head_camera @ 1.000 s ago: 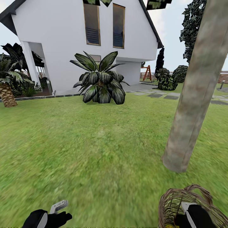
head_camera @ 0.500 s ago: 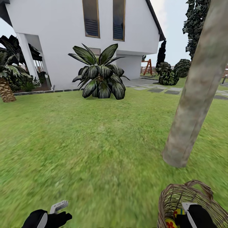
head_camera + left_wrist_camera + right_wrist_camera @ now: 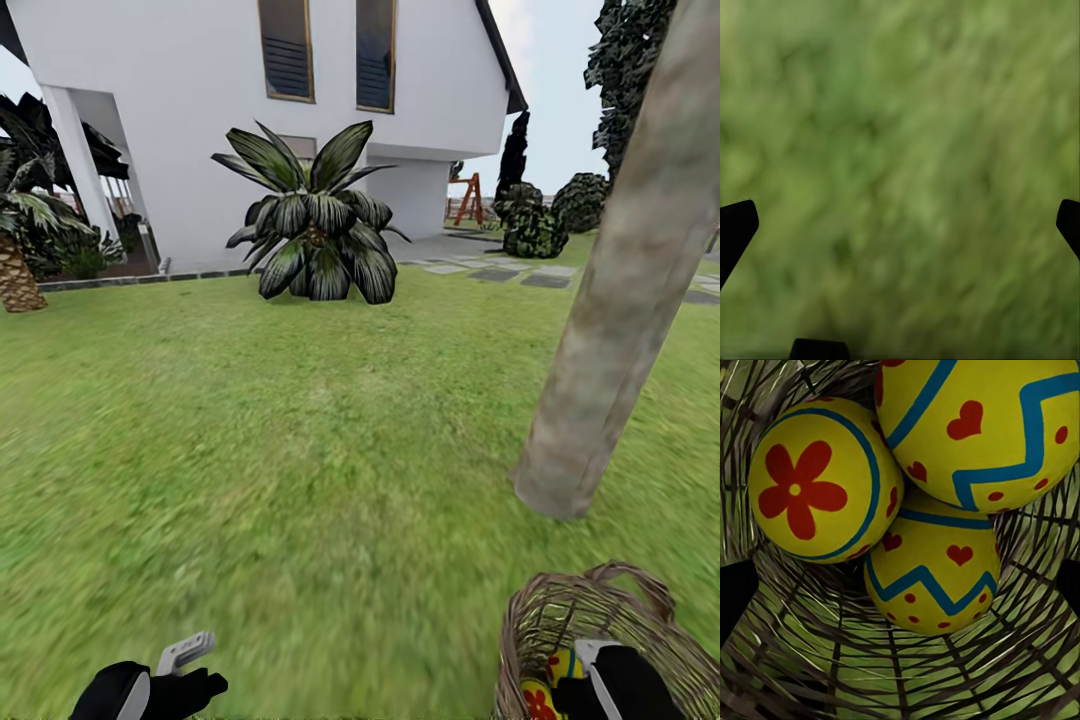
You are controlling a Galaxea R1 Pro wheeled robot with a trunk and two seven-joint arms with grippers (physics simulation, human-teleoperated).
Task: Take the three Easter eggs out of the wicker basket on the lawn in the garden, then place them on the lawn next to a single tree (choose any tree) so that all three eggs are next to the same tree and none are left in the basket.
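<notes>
Reaching into the wicker basket, the right gripper has its fingers spread wide, empty, with all three Easter eggs piled just ahead of the tips. None is out yet, I judge, so the whole task remains. The left gripper hangs with fingers apart over bare lawn. Beyond the basket stands the tree, near enough to serve. No writing or brand is readable anywhere.
</notes>
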